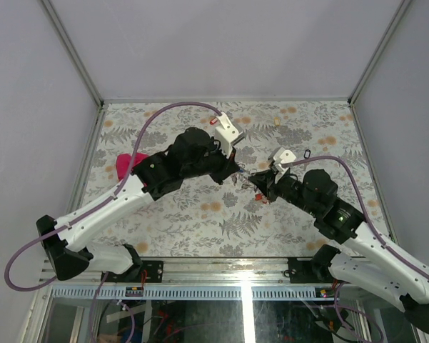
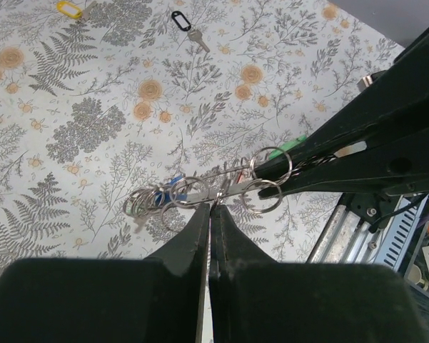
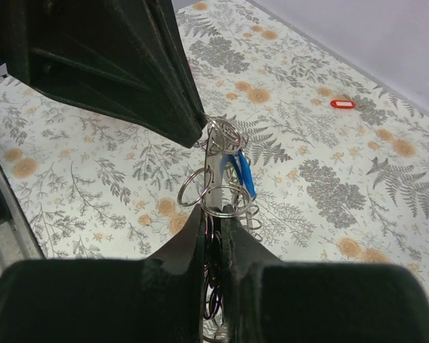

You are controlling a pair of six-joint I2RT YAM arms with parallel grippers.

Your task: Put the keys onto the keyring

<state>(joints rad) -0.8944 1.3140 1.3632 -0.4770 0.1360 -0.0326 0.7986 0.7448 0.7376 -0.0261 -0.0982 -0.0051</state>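
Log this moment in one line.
left hand: shut on keyring | right hand: shut on keyring | black-tagged key: loose on table

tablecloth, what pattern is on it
The tablecloth has grey ferns and orange flowers on white; left wrist view shows it best.

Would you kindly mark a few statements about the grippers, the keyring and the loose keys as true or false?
1. The left gripper and right gripper are both shut on the keyring. True.
2. The black-tagged key lies loose on the table. True.
3. The magenta cloth lies under the keyring. False: it lies on the left side of the table, apart from the ring.
4. The right gripper holds the red-tagged key. False: that key lies alone on the table, away from both grippers.
5. A blue tag hangs at the keyring. True.
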